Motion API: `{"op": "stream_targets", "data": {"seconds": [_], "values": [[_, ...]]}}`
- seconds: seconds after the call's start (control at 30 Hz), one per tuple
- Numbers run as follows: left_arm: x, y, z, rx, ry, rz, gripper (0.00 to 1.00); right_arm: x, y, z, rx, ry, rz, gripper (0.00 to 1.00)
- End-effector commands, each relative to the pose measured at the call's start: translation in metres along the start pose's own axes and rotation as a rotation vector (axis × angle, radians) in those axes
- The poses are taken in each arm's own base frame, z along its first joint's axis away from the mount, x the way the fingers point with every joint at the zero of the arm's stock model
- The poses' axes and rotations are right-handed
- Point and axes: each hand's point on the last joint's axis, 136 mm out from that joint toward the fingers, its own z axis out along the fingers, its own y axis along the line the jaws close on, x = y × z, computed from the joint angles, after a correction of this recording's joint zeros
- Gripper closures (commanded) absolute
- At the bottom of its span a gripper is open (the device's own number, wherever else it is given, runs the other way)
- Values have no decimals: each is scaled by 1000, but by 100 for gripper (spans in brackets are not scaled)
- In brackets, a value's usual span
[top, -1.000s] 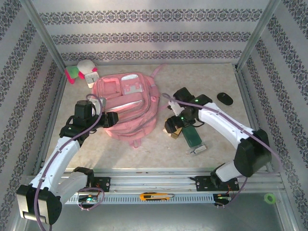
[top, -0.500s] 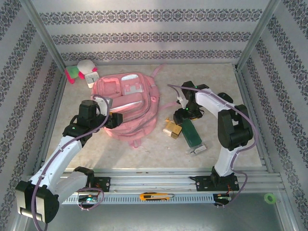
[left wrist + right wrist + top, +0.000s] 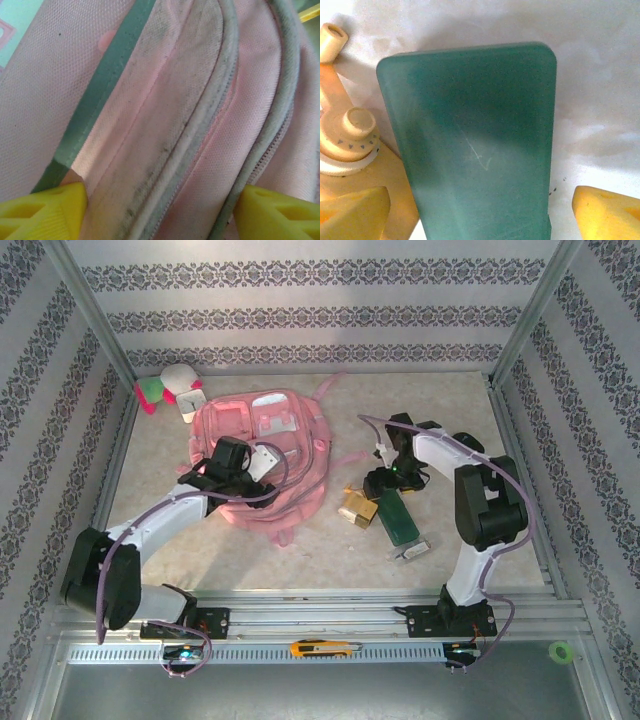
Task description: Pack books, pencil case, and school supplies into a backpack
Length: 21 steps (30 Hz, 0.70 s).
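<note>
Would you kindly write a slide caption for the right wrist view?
Right gripper, fingers open, straddles the dark green pencil case; gold-tan school supplies lie beside it on the table.

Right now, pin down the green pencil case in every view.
Top external: pencil case right of centre, lengthwise toward the near edge.
Right wrist: pencil case centre frame, rounded end at the top.
Left wrist: pink backpack zip seams.
Shared landmark: gold-tan box at the case's left edge, top external and right wrist.

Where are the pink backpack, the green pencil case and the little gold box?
backpack (image 3: 300,485): top view, fabric on its right side.
pencil case (image 3: 475,140): right wrist view, middle of its top.
gold box (image 3: 358,508): top view, its top face.
</note>
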Motion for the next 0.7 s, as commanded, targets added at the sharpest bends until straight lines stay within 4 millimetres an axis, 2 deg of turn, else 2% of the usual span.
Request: {"op": "stream_targets", "data": {"seconds": [0.0, 0.1, 0.17, 0.3, 0.4, 0.57, 0.67], "values": [[-42, 36, -3, -172, -107, 60, 46, 3, 2, -12, -27, -44, 18, 6], [-57, 40, -12, -182, -147, 61, 86, 8, -1, -18, -19, -53, 25, 6], [-67, 39, -27, -181, -192, 66, 100, 11, -6, -23, -10, -66, 38, 6], [-83, 37, -58, -181, -245, 79, 100, 19, -11, -32, -7, -88, 64, 2], [-88, 37, -77, -185, -251, 85, 100, 26, -3, -34, -43, -95, 64, 2], [-100, 41, -112, -227, -295, 92, 100, 40, 1, -27, -20, -70, 46, 2], [-105, 42, -122, -236, -299, 103, 100, 39, 6, -18, -6, -44, 20, 2]]}}
